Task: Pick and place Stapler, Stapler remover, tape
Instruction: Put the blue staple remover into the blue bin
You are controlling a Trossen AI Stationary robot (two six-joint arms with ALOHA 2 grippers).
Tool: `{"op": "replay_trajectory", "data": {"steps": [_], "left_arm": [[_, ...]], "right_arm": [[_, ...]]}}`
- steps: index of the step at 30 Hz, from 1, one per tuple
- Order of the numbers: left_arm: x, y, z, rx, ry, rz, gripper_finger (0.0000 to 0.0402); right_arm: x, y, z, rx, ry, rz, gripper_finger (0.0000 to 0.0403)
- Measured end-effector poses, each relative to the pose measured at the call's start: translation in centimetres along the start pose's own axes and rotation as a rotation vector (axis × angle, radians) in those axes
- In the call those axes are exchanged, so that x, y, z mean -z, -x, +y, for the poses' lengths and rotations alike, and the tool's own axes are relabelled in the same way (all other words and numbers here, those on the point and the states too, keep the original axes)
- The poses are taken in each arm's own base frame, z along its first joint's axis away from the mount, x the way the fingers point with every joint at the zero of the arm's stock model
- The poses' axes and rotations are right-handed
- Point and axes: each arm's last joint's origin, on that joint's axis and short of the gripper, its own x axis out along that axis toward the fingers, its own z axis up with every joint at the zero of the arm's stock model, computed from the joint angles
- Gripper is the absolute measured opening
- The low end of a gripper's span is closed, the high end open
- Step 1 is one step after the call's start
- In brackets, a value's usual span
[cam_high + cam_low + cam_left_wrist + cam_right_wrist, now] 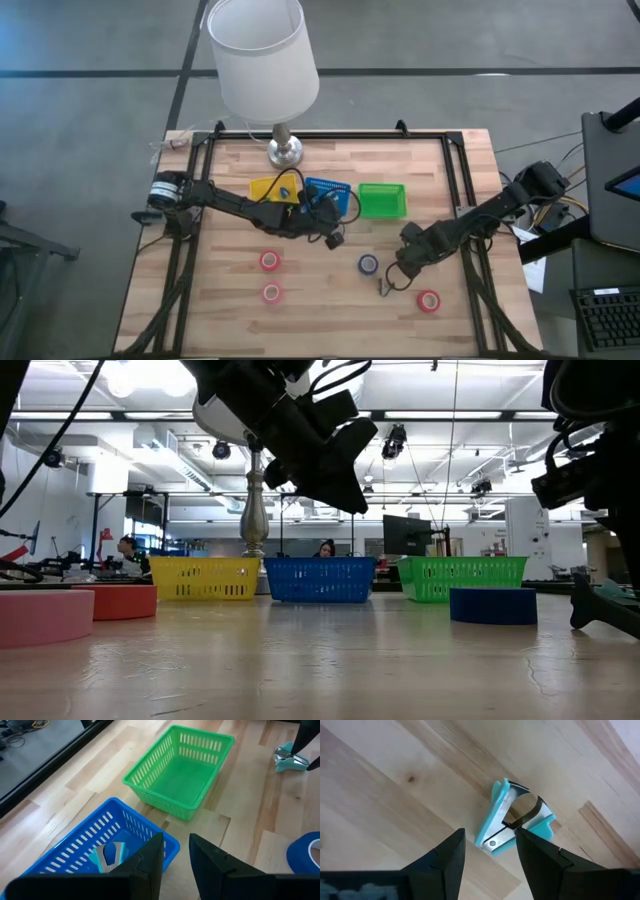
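Teal staple remover (512,820) lies on the desk under the spread right hand (490,852); next, descend and pinch it.

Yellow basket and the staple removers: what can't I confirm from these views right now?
- Yellow basket: the left arm crosses it in the high view; the low view shows only its wall, so its contents are partly hidden.
- Staple remover on the table: tiny in the high view; in the right wrist view it lies just beyond the open right gripper, contact unclear.
- Blue basket: cut off by the left gripper and the picture's edge in the left wrist view.
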Motion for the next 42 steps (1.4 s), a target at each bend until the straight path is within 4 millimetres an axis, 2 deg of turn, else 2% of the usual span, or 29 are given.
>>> {"op": "replay_trajectory", "data": {"steps": [12, 24, 42], "left_arm": [[0.0, 0.0, 0.0, 0.000, -0.003, 0.000, 0.0097], [0.0, 0.0, 0.0, 0.001, -0.003, 0.000, 0.0097], [0.0, 0.0, 0.0, 0.003, 0.007, -0.003, 0.0097]], "right_arm": [[-0.1, 0.0, 0.2, -0.017, -0.002, -0.012, 0.0171], [-0.5, 0.7, 0.7, -0.031, 0.008, -0.099, 0.0171], [-0.4, -0.4, 0.2, -0.029, -0.071, -0.111, 0.0171]]}}
